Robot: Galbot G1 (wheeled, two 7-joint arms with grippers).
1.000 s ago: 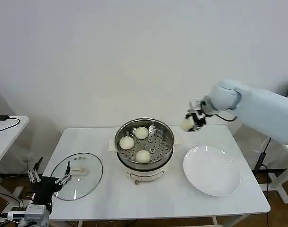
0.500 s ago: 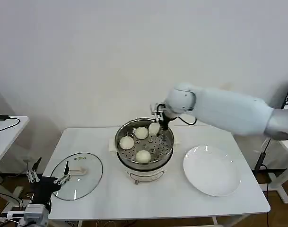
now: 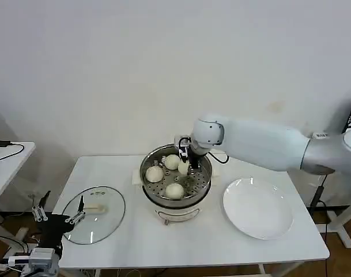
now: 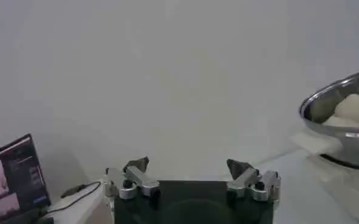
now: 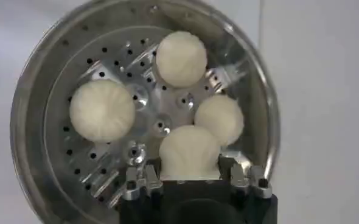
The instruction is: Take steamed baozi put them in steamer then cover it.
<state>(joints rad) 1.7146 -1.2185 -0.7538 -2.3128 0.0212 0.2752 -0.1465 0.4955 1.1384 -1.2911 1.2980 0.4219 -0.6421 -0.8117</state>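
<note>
Right gripper [image 3: 184,164] over the steamer [image 3: 176,176], closed on a steamed baozi [image 5: 190,153], hanging just above the perforated tray [image 5: 115,91] toward the pot's far right side. Held bun smooth, round, off-white, faintly pleated, pinched between the two metal fingers [image 5: 139,182] at its base. Three more baozi lying on the tray: one [image 5: 181,58] with fine radial pleats, one [image 5: 102,110] larger-looking and ribbed, one [image 5: 219,119] plain and right beside the held bun. Steamer shiny stainless steel, round, on a white base, standing at the table's [image 3: 135,242] middle, toward the far edge. White plate [image 3: 258,207] bare, near the right edge. Glass lid [image 3: 95,214] lying flat by the left edge, well apart from the pot. Left gripper [image 4: 193,179] parked high off the table's near left corner, jaws spread wide, gripping nothing.
</note>
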